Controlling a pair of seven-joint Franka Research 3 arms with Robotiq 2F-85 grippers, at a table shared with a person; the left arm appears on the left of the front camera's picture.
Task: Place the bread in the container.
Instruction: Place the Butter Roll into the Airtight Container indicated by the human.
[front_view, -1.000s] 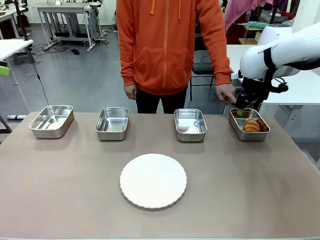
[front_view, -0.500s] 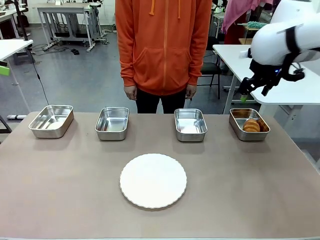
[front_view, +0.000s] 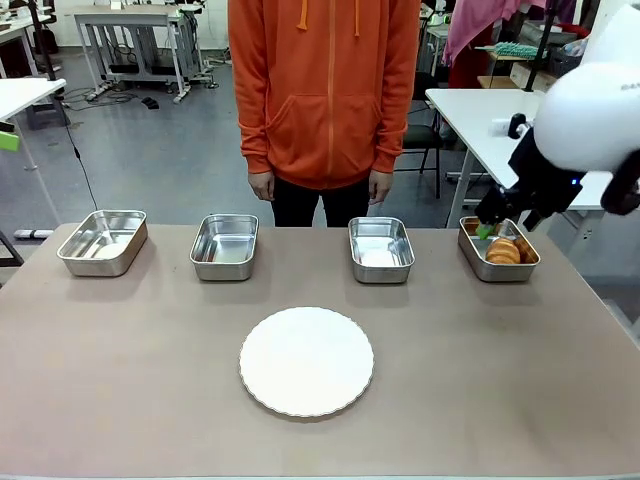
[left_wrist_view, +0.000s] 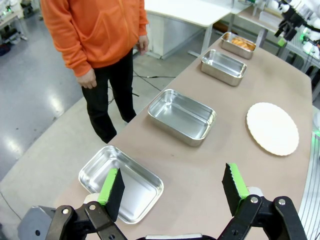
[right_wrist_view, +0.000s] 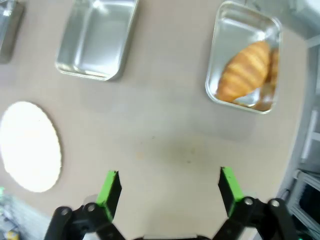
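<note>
You see a matte grey-brown table (front_view: 500, 380). Four pans along its far side are shiny silver steel. The far-right one, the container (front_view: 498, 250), holds the bread (front_view: 503, 251), golden-brown with darker ridged bands across its glossy crust. The plate (front_view: 306, 361) near the table centre is plain white with a scalloped edge. The person (front_view: 325, 90) at the far side wears a bright orange hoodie with orange drawstrings and black trousers. The right gripper (right_wrist_view: 169, 187) and the left gripper (left_wrist_view: 172, 186) are black with bright green pads; the right arm (front_view: 590, 115) has a white casing. The floor (front_view: 150, 170) is glossy grey.
</note>
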